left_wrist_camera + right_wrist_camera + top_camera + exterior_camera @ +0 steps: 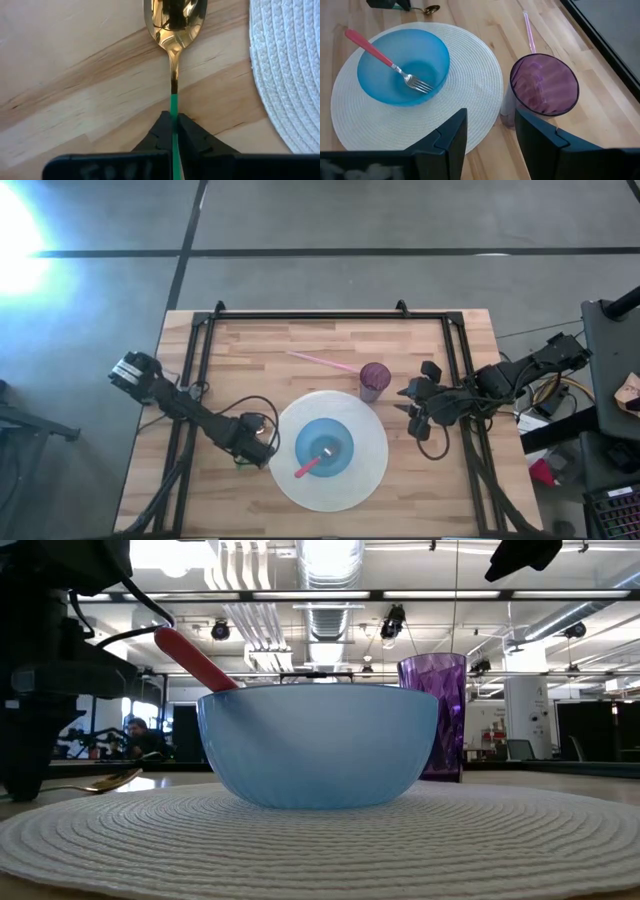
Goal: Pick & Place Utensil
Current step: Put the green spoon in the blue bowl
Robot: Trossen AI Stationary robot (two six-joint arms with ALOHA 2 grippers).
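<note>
The left gripper (173, 131) pinches the green handle of a gold metal spoon (174, 30) lying on the wooden table (75, 75) beside a white woven placemat (285, 65). The right gripper (490, 135) waits with fingers apart near a purple tumbler (542, 90).

readable text: none, honestly
labels/brands: nothing legible on the bowl (403, 66), cup (543, 85) or spoon (173, 30)
numbers/signs: none I can make out in the room behind either
</note>
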